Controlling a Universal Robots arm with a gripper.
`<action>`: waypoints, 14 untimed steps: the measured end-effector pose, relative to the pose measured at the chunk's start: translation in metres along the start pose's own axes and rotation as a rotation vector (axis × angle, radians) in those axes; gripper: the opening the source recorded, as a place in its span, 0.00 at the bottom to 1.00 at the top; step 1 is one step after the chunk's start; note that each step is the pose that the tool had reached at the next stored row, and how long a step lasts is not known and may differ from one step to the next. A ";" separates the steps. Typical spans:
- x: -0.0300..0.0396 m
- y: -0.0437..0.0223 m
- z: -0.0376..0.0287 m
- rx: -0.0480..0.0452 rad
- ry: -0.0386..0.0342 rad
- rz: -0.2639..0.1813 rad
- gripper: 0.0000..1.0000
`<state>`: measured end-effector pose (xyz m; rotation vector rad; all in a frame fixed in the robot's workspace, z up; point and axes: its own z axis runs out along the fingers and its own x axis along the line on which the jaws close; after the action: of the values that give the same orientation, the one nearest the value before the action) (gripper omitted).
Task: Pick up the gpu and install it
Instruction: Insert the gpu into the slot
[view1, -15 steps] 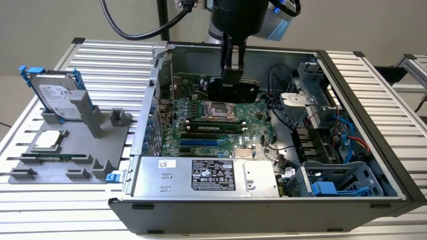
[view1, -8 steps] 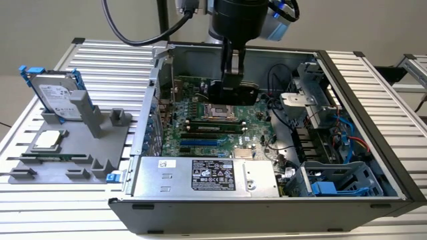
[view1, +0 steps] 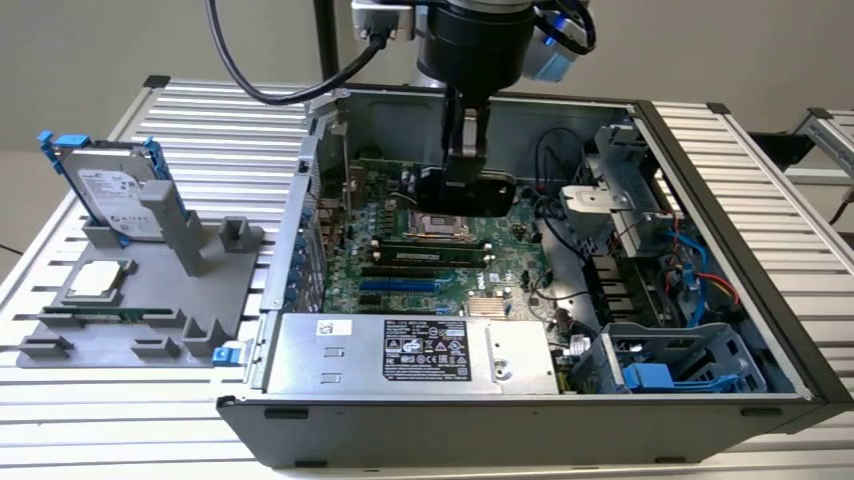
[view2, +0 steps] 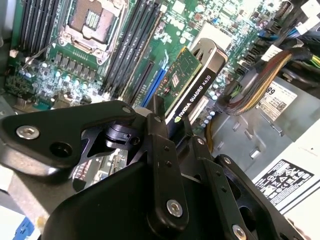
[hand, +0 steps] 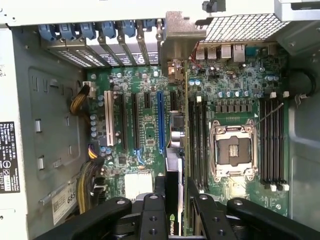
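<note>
The black gripper, fingers clamped on the thin green black-shrouded gpu, hangs over the green motherboard, seemingly mid-install, needing careful alignment with the blue slot.

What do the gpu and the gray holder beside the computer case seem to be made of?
The gpu, clamped between the gripper fingers, looks like a green circuit board under a glossy black, probably plastic, shroud that catches the light. The gray holder looks like matte plastic: its colour is even and shows no glare.
</note>
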<state>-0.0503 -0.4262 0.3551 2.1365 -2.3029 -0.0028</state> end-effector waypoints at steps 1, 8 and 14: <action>0.0000 0.0000 0.0010 0.0000 0.0003 0.000 0.00; -0.0002 0.0000 0.0070 0.0002 0.0027 0.000 0.00; -0.0002 -0.0001 0.0131 0.0003 0.0037 0.000 0.00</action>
<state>-0.0502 -0.4260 0.3420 2.1347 -2.3012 0.0014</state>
